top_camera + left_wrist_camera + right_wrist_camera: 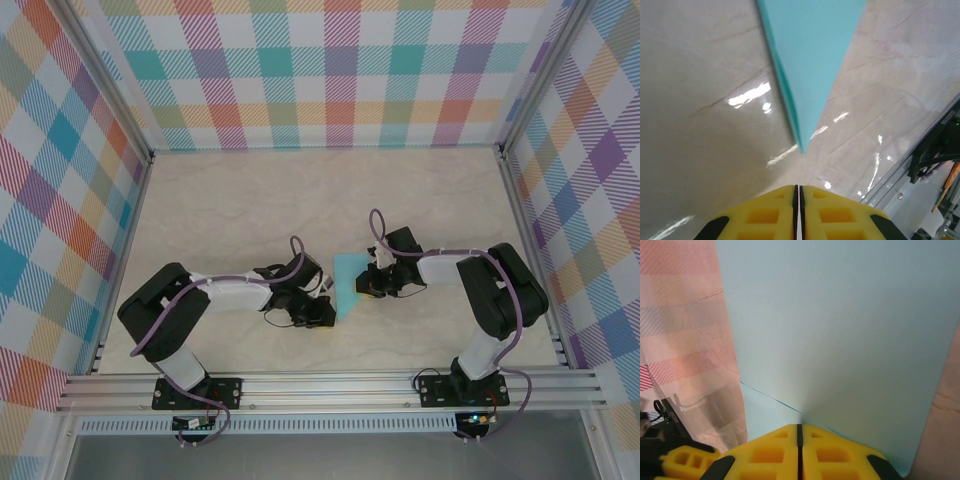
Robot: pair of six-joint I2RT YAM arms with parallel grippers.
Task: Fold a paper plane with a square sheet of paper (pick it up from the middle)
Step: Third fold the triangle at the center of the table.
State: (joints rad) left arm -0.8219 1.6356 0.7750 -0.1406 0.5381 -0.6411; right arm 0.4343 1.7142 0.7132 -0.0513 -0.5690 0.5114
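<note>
Cyan paper, folded to a pointed shape, lies on the marble-patterned table (250, 200) in the top view. This is the paper plane (347, 285), and it sits between the two arms. The left gripper (325, 303) is just beside its left edge and the right gripper (368, 282) is at its right edge. Checked walls (340, 70) in many colours close three sides, and a metal rail (330, 385) runs along the near edge by the arm bases. Nothing lies between the grippers and the paper.

From the left wrist, the yellow fingers (770, 212) are slightly apart with nothing between them. The sharp tip of the paper plane (810, 60) points toward them and rests on the glossy table (700, 150), near the fingertips but apart from them. At the right are the rail (905, 170) and some dark cables (935, 150).

From the right wrist, the paper plane (840, 330) covers most of the view and hides the table behind it. The right gripper (799, 430) is closed, and the sheet meets its tips, so it appears pinched there. A strip of table (690, 340) with pink reflections shows on the left.
</note>
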